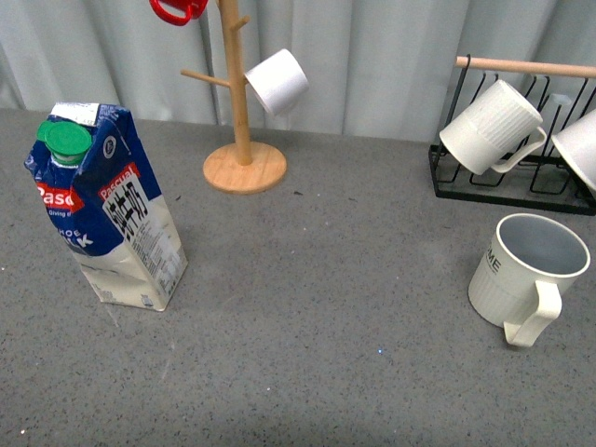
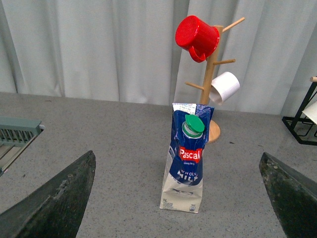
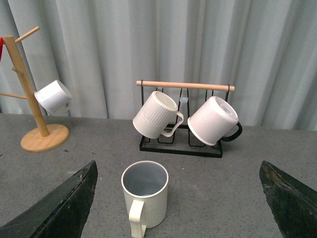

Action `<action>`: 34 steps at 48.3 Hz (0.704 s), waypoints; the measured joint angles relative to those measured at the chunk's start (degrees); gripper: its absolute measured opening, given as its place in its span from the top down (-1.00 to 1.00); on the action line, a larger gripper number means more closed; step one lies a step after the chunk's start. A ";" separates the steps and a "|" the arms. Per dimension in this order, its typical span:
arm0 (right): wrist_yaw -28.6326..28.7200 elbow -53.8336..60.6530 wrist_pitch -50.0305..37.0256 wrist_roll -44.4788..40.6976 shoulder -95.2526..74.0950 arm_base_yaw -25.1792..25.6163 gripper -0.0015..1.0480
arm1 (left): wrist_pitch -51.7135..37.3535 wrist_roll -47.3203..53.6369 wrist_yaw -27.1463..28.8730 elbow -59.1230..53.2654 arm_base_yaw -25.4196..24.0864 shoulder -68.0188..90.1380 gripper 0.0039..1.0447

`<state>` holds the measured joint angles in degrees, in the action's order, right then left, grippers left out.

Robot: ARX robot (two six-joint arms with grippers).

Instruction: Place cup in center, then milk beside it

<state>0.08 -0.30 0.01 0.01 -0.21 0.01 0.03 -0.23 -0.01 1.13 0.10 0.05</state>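
The cup (image 1: pixel 526 277) is an off-white smooth mug with a grey-blue inside, upright at the right of the grey table, handle toward me. It also shows in the right wrist view (image 3: pixel 144 198), between and beyond my right gripper's (image 3: pixel 178 218) open fingers (image 3: pixel 54 208). The milk (image 1: pixel 110 207), a blue-and-white carton with a green cap, stands upright at the left. In the left wrist view the milk (image 2: pixel 185 166) stands ahead of my open left gripper (image 2: pixel 178 218), between its fingers (image 2: pixel 54 203). Neither gripper shows in the front view.
A wooden mug tree (image 1: pixel 242 121) with a red mug (image 1: pixel 177 9) and a smooth white cup (image 1: pixel 277 81) stands at the back centre. A black rack (image 1: pixel 512 177) with a wooden bar holds a ribbed and a smooth white mug (image 1: pixel 489 128) at the back right. A grey curtain hangs behind.
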 joint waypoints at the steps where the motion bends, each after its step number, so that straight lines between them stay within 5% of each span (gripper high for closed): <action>1: 0.00 0.00 0.00 0.00 0.00 0.00 -0.82 | 0.00 0.00 0.00 0.00 0.00 0.00 -0.88; 34: 0.00 0.00 0.00 0.00 0.00 0.00 -0.82 | 0.00 0.00 0.00 0.00 0.00 0.00 -0.88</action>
<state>0.08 -0.30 0.01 0.01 -0.21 0.01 0.03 -0.23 -0.01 1.13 0.10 0.05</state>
